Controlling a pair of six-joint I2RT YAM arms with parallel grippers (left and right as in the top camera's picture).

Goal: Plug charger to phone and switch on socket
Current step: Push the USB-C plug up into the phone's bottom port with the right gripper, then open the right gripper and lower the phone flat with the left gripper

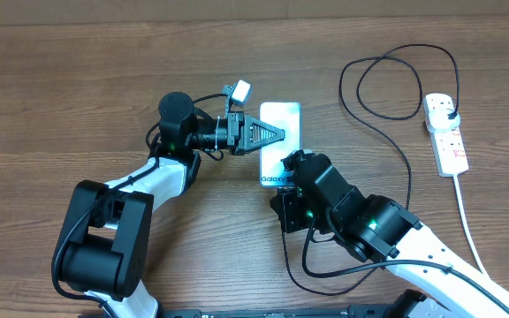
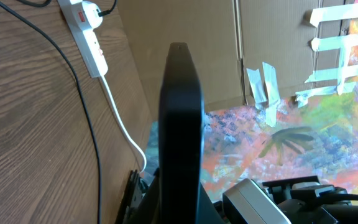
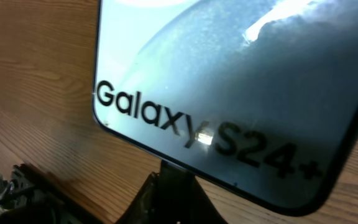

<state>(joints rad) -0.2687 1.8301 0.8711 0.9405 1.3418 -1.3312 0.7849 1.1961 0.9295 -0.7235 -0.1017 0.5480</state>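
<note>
The phone (image 1: 281, 117) was held in the air above the table, screen up, with the left gripper (image 1: 277, 134) reaching across it from the left and the right gripper (image 1: 290, 168) at its lower short edge. The left gripper was shut and the right nearly shut; overhead showed only 1 dark wedge over the screen, and the right wrist view showed a dark shape (image 3: 173, 193) meeting the phone's (image 3: 229, 74) bottom edge, perhaps the charger tip, perhaps a finger. The charger (image 1: 408, 177) ran in loose loops from its plug (image 1: 450, 109), seated in the socket (image 1: 447, 141) well to the right, down under the right arm. The main risk seemed to be misalignment: a tip pushed in off-axis or tilted would skid along the edge, or shove the phone away if the left gripper was not holding it firmly. The slack under the right arm could snag and tug the tip away. The socket switch needed a later reach, and moving the right arm there might drag a half-seated tip out.
</note>
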